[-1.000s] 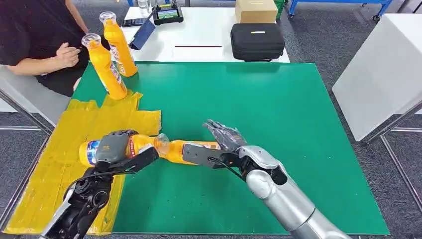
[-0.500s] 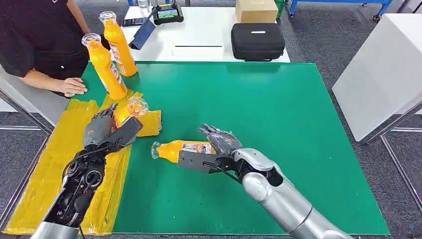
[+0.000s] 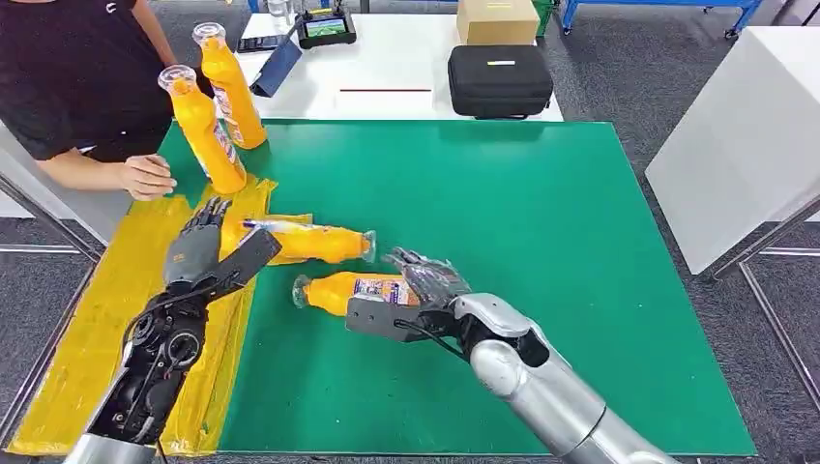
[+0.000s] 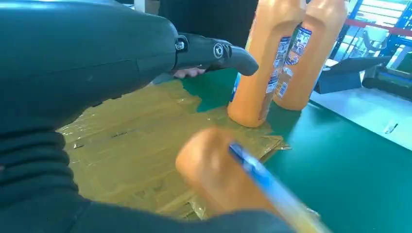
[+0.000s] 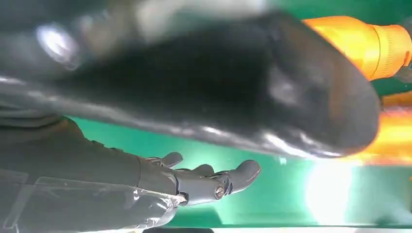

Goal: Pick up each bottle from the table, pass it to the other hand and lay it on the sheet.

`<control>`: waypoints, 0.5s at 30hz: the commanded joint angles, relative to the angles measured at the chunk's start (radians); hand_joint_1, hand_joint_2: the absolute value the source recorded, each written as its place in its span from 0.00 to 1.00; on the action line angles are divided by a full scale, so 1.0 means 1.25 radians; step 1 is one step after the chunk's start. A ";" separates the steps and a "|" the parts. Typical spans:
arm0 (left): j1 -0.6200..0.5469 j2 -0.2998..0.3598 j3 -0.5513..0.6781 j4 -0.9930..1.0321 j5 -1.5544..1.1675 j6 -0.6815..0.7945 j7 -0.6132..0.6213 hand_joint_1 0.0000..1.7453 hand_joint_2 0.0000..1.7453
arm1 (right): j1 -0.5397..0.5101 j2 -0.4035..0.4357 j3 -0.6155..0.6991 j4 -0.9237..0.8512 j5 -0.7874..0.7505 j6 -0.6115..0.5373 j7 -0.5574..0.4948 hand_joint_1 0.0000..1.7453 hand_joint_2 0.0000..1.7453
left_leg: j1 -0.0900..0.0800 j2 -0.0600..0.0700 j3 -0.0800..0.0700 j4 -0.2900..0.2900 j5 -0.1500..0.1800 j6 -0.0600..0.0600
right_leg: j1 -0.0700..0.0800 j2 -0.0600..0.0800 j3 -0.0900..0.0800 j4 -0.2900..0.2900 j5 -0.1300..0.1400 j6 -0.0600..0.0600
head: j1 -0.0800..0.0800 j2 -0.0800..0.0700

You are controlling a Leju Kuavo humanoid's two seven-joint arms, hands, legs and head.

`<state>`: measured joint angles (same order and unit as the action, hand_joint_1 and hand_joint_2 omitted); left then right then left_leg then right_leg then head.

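Head view: left hand [image 3: 198, 253] raised over the yellow sheet [image 3: 92, 333], fingers apart and extended, nothing gripped. Released bottle [image 3: 307, 241] just beyond the thumb side of that hand, lying on its side, base end over the sheet's edge, capped end out on the green tabletop [image 3: 541, 242]. Contact between thumb and bottle base: cannot tell.

Right hand [image 3: 418, 290] raised over the tabletop, fingers spread, near a second bottle [image 3: 350, 290]. That bottle on its side on the green surface, cap pointing away from the right hand toward the left hand, labelled body below the hand. Fingers not wrapped around it; no firm grip visible.

Two upright bottles ahead of the left hand: nearer one [image 3: 202, 128] at the far edge of the sheet, farther one [image 3: 230, 87] just behind it on the tabletop.

Left wrist view: dark thumb [image 4: 214, 50] extended with nothing under it; blurred orange bottle base [image 4: 214, 170] close below the hand; both upright bottles beyond, nearly touching.

Right wrist view: dark fingers [image 5: 204, 179] open above the green surface; orange bottle neck [image 5: 374, 41] beside the thumb.

Person's hand [image 3: 147, 177] resting at the tabletop edge, beyond the left hand. Black case [image 3: 500, 79] on the white table behind.
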<state>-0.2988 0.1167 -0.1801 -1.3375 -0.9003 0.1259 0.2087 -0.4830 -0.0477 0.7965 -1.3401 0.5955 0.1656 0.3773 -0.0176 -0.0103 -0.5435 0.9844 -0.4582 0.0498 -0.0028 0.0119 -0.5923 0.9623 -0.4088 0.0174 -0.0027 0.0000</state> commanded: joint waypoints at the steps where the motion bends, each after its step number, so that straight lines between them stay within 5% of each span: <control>1: 0.001 -0.036 0.042 -0.038 0.079 0.007 -0.026 0.00 0.00 | -0.020 -0.022 0.015 0.034 0.007 0.004 0.008 0.00 0.00 | 0.001 0.000 0.001 0.000 -0.001 -0.002 | 0.000 -0.001 0.002 -0.001 -0.001 0.000 | 0.000 0.000; 2: 0.018 -0.073 0.085 -0.078 0.222 0.024 -0.076 0.00 0.00 | -0.023 -0.027 0.021 0.039 0.028 -0.004 0.016 0.00 0.00 | 0.002 0.000 0.005 0.000 -0.003 -0.004 | 0.002 -0.002 0.006 -0.001 -0.002 0.000 | 0.000 0.000; 6: 0.032 -0.064 0.076 -0.107 0.232 0.025 -0.069 0.00 0.00 | -0.024 -0.029 0.019 0.050 0.032 -0.008 0.011 0.00 0.00 | 0.001 0.002 0.003 0.000 -0.002 -0.003 | 0.001 0.000 0.003 -0.001 -0.001 0.000 | 0.000 0.000; 7: 0.047 -0.084 0.095 -0.143 0.346 0.044 -0.102 0.00 0.00 | -0.029 -0.027 0.018 0.068 0.055 -0.021 0.015 0.00 1.00 | 0.001 0.001 0.004 0.000 -0.002 -0.003 | 0.001 -0.001 0.005 -0.001 -0.002 0.000 | 0.000 0.000; 10: 0.110 -0.098 0.098 -0.274 0.612 0.076 -0.164 0.00 0.00 | -0.054 -0.013 0.004 0.136 0.099 -0.047 0.008 0.00 1.00 | 0.001 0.001 0.004 0.001 -0.002 -0.004 | 0.001 0.000 0.004 0.000 -0.002 0.000 | 0.000 0.000; 15: 0.197 -0.018 0.012 -0.424 0.841 0.099 -0.210 0.00 0.00 | -0.101 0.009 -0.021 0.245 0.138 -0.059 -0.007 0.00 1.00 | 0.001 0.004 0.001 0.000 -0.002 -0.002 | 0.000 0.002 0.001 0.000 0.000 0.000 | 0.000 0.000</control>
<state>-0.1667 0.0401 -0.1019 -1.6245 -0.0627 0.2308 -0.0045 -0.5011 -0.0668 0.7908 -1.2666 0.7327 0.1030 0.3845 -0.0180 -0.0100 -0.5441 0.9844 -0.4583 0.0498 -0.0039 0.0120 -0.5923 0.9622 -0.4089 0.0175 -0.0030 0.0000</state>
